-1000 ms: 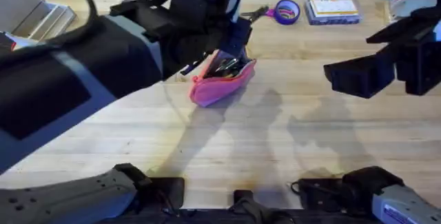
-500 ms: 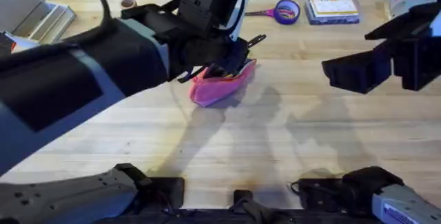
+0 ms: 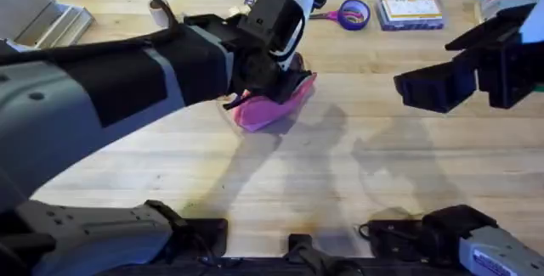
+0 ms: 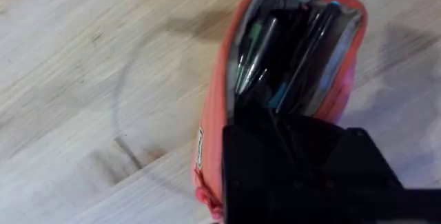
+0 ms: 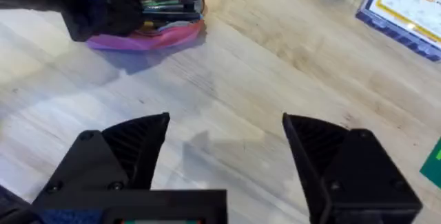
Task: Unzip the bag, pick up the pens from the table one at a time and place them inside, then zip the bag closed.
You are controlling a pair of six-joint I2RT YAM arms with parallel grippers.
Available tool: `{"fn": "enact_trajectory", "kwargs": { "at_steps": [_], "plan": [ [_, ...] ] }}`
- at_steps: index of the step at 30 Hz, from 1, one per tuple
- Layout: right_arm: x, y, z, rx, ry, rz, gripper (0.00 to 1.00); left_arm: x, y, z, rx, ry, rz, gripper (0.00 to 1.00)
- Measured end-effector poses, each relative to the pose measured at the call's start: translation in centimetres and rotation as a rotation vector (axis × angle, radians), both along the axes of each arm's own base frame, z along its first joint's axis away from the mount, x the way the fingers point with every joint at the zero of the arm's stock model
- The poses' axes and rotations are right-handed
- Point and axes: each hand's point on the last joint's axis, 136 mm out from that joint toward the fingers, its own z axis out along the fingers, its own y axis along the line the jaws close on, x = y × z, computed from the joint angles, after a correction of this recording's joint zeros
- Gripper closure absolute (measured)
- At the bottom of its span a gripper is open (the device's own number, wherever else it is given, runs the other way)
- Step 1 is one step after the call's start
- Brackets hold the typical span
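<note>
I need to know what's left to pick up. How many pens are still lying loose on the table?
0. No pen lies on the bare table. Several sit inside the open pink bag, under the left hand; that arm could be hiding one.

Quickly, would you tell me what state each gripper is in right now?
Left gripper: at the open pencil pouch; state cannot be told.
Right gripper: open, empty.

no legible text (box [image 3: 411, 10] label print unreadable)

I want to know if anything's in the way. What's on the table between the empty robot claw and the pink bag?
Nothing: the right wrist view shows bare wooden table between the open right gripper and the pink fabric pouch.
</note>
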Motion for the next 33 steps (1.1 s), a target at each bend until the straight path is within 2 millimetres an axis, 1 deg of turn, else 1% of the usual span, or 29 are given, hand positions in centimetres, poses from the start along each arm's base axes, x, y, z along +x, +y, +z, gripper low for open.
{"fn": "enact_trajectory", "kwargs": {
  "at_steps": [5, 12, 17, 21, 22, 23, 24, 26, 27, 29, 33],
  "plan": [
    [0.0, 0.0, 0.0, 0.000, -0.001, 0.000, 0.003, -0.8, 0.8, -0.6, 0.038, 0.039, 0.005, 0.956],
    [0.1, 0.0, 0.1, 0.001, -0.003, 0.000, 0.003, -0.6, 0.9, -0.6, 0.043, 0.029, 0.010, 0.957],
    [0.1, 0.0, 0.1, 0.001, -0.003, 0.000, 0.003, -0.5, 0.8, -1.6, 0.057, 0.049, 0.010, 0.957],
    [0.1, 0.0, 0.1, 0.001, -0.003, 0.000, 0.003, -0.4, 0.7, -1.7, 0.056, 0.047, 0.010, 0.949],
    [0.1, 0.0, 0.1, 0.001, -0.003, 0.000, 0.003, -0.4, 0.7, -1.8, 0.058, 0.048, 0.008, 0.914],
    [0.1, 0.0, 0.1, 0.001, -0.004, 0.000, 0.003, -0.4, 0.8, -1.8, 0.060, 0.049, 0.005, 0.836],
    [0.1, 0.0, 0.1, 0.001, -0.005, 0.000, 0.003, -0.5, 0.8, -2.0, 0.066, 0.052, 0.002, 0.489],
    [0.1, 0.0, 0.1, 0.001, -0.006, 0.000, 0.003, -0.4, 0.8, -2.0, 0.068, 0.052, 0.002, 0.197],
    [0.1, 0.0, 0.1, 0.001, -0.006, 0.000, 0.003, -0.4, 0.8, -2.0, 0.068, 0.050, 0.002, 0.122],
    [0.1, 0.0, 0.1, 0.001, -0.006, 0.000, 0.003, -0.3, 0.8, -2.0, 0.069, 0.047, 0.004, 0.023],
    [0.1, 0.0, 0.1, 0.001, -0.006, 0.000, 0.003, -0.2, 0.8, -1.9, 0.067, 0.042, 0.004, 0.002]
  ]
}}
